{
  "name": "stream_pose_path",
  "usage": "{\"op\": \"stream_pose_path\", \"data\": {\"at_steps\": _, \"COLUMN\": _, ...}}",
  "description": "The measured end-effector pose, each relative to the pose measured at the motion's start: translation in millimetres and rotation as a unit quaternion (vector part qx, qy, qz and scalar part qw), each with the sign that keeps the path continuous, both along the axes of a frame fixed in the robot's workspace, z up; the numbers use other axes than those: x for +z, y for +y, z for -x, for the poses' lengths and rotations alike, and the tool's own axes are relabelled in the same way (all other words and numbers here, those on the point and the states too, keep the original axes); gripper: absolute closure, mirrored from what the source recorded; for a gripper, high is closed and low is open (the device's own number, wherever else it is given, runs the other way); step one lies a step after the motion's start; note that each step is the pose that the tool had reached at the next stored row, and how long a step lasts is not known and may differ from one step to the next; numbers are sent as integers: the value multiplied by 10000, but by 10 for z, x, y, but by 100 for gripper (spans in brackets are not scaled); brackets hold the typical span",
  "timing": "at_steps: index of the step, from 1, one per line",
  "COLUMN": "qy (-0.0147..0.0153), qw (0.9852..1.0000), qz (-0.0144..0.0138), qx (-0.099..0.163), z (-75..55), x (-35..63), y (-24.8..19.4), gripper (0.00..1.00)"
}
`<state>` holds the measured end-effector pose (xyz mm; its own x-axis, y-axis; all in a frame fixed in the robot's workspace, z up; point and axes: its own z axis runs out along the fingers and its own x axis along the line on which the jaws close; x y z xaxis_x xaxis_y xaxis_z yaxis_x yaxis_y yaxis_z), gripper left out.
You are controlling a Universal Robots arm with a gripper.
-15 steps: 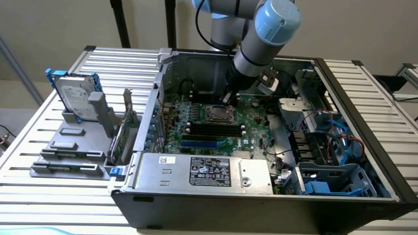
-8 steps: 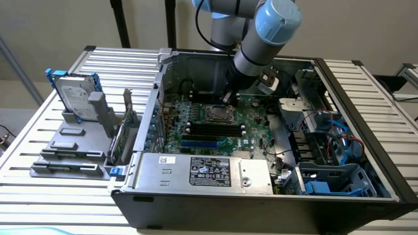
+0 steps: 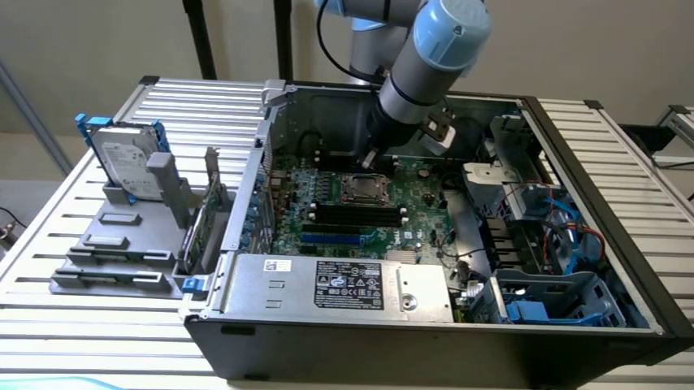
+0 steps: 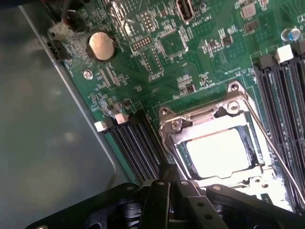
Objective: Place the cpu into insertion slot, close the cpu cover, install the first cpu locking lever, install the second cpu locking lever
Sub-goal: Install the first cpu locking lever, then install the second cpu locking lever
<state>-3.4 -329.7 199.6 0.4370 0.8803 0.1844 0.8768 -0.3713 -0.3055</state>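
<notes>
Jaws shut by cpu cover; PSU label prob. illegible.

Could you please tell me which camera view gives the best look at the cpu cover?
The wrist view: the cpu cover appears close up, its silvery frame lying down around the pale cpu seen through its window. In the exterior view the cpu cover is a small silvery square on the motherboard, just below the arm's end.
</notes>
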Motion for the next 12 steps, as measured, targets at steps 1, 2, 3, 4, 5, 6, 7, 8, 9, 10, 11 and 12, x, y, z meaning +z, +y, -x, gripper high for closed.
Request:
{"op": "stream_pose_path", "data": {"at_steps": 1, "qy": 0, "qw": 10000, "qz": -3, "qx": 0, "z": 11, "x": 6, "y": -2, "gripper": 89}}
{"op": "stream_pose_path", "data": {"at_steps": 2, "qy": 0, "qw": 10000, "qz": -6, "qx": 0, "z": 14, "x": 7, "y": -3, "gripper": 89}}
{"op": "stream_pose_path", "data": {"at_steps": 3, "qy": 0, "qw": 10000, "qz": -11, "qx": 1, "z": 13, "x": 7, "y": -3, "gripper": 89}}
{"op": "stream_pose_path", "data": {"at_steps": 4, "qy": 0, "qw": 10000, "qz": -13, "qx": 0, "z": 14, "x": 8, "y": -3, "gripper": 89}}
{"op": "stream_pose_path", "data": {"at_steps": 5, "qy": 0, "qw": 10000, "qz": -14, "qx": 0, "z": 14, "x": 8, "y": -3, "gripper": 89}}
{"op": "stream_pose_path", "data": {"at_steps": 6, "qy": 0, "qw": 10000, "qz": -14, "qx": 0, "z": 14, "x": 8, "y": -2, "gripper": 89}}
{"op": "stream_pose_path", "data": {"at_steps": 7, "qy": 0, "qw": 10000, "qz": -14, "qx": 0, "z": 14, "x": 9, "y": -2, "gripper": 89}}
{"op": "stream_pose_path", "data": {"at_steps": 8, "qy": 0, "qw": 10000, "qz": -13, "qx": 0, "z": 14, "x": 9, "y": -3, "gripper": 89}}
{"op": "stream_pose_path", "data": {"at_steps": 9, "qy": 0, "qw": 10000, "qz": -13, "qx": 0, "z": 14, "x": 10, "y": -3, "gripper": 89}}
{"op": "stream_pose_path", "data": {"at_steps": 10, "qy": 0, "qw": 10000, "qz": -13, "qx": 0, "z": 14, "x": 10, "y": -3, "gripper": 89}}
{"op": "stream_pose_path", "data": {"at_steps": 11, "qy": 0, "qw": 10000, "qz": -13, "qx": 0, "z": 14, "x": 10, "y": -3, "gripper": 89}}
{"op": "stream_pose_path", "data": {"at_steps": 12, "qy": 0, "qw": 10000, "qz": -13, "qx": 0, "z": 14, "x": 10, "y": -3, "gripper": 89}}
